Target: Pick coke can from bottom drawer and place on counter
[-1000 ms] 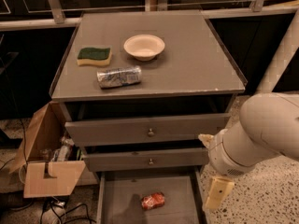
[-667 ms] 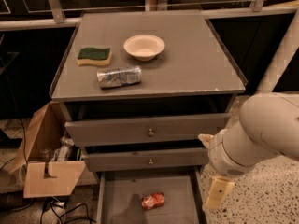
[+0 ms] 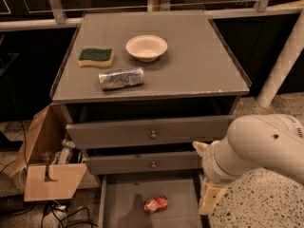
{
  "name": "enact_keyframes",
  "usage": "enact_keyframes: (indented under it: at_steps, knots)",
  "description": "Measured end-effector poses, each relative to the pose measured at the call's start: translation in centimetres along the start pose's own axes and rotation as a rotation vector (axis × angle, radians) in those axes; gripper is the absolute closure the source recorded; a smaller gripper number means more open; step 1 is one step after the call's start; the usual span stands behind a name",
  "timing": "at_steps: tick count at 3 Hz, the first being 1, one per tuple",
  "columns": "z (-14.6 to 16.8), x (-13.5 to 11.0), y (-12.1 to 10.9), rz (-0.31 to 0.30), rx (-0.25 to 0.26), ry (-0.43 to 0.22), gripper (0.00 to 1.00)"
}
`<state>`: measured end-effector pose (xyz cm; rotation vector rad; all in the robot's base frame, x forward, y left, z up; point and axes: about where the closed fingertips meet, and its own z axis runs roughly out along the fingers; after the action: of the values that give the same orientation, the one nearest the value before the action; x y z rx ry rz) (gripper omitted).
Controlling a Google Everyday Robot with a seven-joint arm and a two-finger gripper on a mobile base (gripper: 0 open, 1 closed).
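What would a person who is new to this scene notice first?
The big white robot arm fills the lower right, its gripper beside the open bottom drawer, where a red coke can lies on its side. On the counter sit a white bowl, a green sponge and a silver-blue can.

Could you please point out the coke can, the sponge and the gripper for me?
coke can point(image 3: 156, 204), camera view, middle of its red side.
sponge point(image 3: 96, 57), camera view, its green top face.
gripper point(image 3: 211, 199), camera view, its pale lower end, at the right edge of the bottom drawer point(image 3: 180, 194).
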<state>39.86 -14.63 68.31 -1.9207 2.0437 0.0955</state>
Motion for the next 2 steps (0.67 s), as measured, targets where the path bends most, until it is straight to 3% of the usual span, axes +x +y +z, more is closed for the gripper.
enact_keyframes:
  at_steps: [1,2]
  knots:
    - [3.17,0.35,0.24,-0.035,-0.033,0.015,0.00]
    - [3.27,0.29,0.27,-0.034,-0.034,0.013,0.00]
